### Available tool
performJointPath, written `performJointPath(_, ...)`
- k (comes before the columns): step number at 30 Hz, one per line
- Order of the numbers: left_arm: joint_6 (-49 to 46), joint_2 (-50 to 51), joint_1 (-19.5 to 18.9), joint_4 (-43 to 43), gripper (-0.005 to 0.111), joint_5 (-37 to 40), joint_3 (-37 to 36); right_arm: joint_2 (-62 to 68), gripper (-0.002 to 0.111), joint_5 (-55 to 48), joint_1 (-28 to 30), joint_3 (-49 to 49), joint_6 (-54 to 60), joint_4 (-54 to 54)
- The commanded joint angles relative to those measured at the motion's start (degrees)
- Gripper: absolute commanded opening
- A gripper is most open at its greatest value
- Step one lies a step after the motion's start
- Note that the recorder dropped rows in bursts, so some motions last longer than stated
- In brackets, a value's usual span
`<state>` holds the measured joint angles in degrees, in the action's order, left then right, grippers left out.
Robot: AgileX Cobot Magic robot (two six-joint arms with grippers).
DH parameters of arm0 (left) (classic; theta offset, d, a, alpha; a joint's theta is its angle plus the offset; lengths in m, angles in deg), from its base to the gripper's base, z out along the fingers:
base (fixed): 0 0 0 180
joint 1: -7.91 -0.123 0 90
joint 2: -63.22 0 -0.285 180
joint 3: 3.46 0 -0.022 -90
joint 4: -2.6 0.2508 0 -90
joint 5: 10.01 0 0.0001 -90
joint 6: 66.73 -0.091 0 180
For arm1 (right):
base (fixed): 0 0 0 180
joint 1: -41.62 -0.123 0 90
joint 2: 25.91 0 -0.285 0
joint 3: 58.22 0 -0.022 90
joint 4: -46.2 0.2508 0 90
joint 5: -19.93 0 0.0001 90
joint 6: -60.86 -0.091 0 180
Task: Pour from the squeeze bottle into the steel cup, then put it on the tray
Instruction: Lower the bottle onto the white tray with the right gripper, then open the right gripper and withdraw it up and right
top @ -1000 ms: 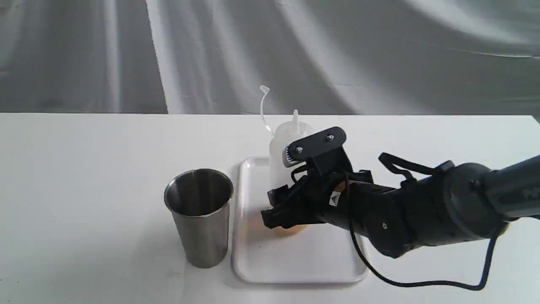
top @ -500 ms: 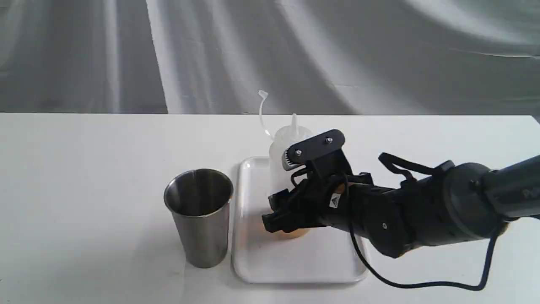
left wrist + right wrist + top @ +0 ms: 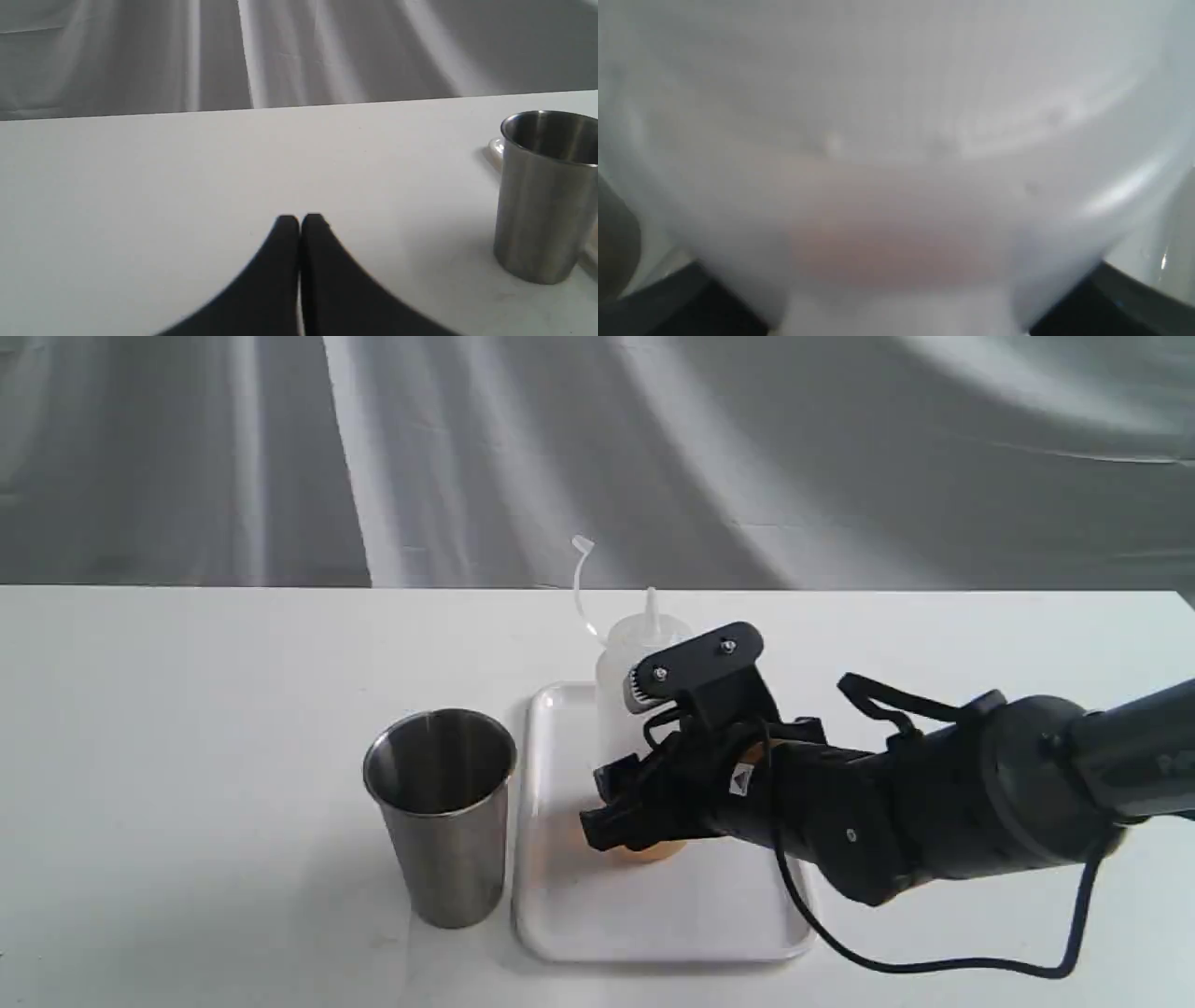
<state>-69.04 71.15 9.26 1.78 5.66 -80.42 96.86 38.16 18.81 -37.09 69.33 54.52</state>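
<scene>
Black left gripper (image 3: 300, 219), jaws pressed together, empty, above white table (image 3: 187, 756). Brushed stainless-steel cup (image 3: 441, 812), tapered, upright on table. Flat white rectangular tray (image 3: 653, 919), rounded corners, low glossy rim, just right of cup. Black right gripper (image 3: 624, 805), fingers (image 3: 691, 303) clamped on lower body of translucent whitish squeeze bottle (image 3: 616, 695). Bottle upright on tray, amber liquid at bottom, nozzle up. Grey draped backdrop (image 3: 560, 448) behind.
</scene>
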Motion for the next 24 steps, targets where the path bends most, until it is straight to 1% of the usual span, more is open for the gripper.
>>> performJointPath(1,0.33,-0.15,-0.09,-0.06,0.0,-0.43,-0.25,-0.6,0.032,0.76,0.03,-0.02,0.73,-0.62)
performJointPath(3,0.33,-0.15,-0.09,-0.06,0.0,-0.43,-0.25,-0.6,0.046,0.76,0.03,-0.02,0.73,-0.62)
performJointPath(4,0.33,-0.15,-0.09,-0.06,0.0,-0.43,-0.25,-0.6,0.055,0.76,0.03,-0.02,0.73,-0.62)
performJointPath(5,0.33,-0.15,-0.09,-0.06,0.0,-0.43,-0.25,-0.6,0.067,0.76,0.03,-0.02,0.73,-0.62)
performJointPath(7,0.33,-0.15,-0.09,-0.06,0.0,-0.43,-0.25,-0.6,0.084,0.76,0.03,-0.02,0.73,-0.62)
performJointPath(9,0.18,-0.15,-0.09,-0.06,0.0,-0.43,-0.25,-0.6,0.096,0.76,0.03,-0.02,0.73,-0.62)
performJointPath(11,0.18,-0.15,-0.09,-0.06,0.0,-0.43,-0.25,-0.6,0.101,0.76,0.03,-0.02,0.73,-0.62)
performJointPath(13,0.18,-0.15,-0.09,-0.06,0.0,-0.43,-0.25,-0.6,0.104,0.76,0.03,-0.02,0.73,-0.62)
performJointPath(18,0.18,-0.15,-0.09,-0.06,0.0,-0.43,-0.25,-1.46,0.104,0.76,0.03,-0.02,0.73,-0.62)
performJointPath(24,0.33,-0.15,-0.09,-0.06,0.0,-0.43,-0.25,-8.42,0.104,0.66,0.28,-0.02,2.16,-0.62)
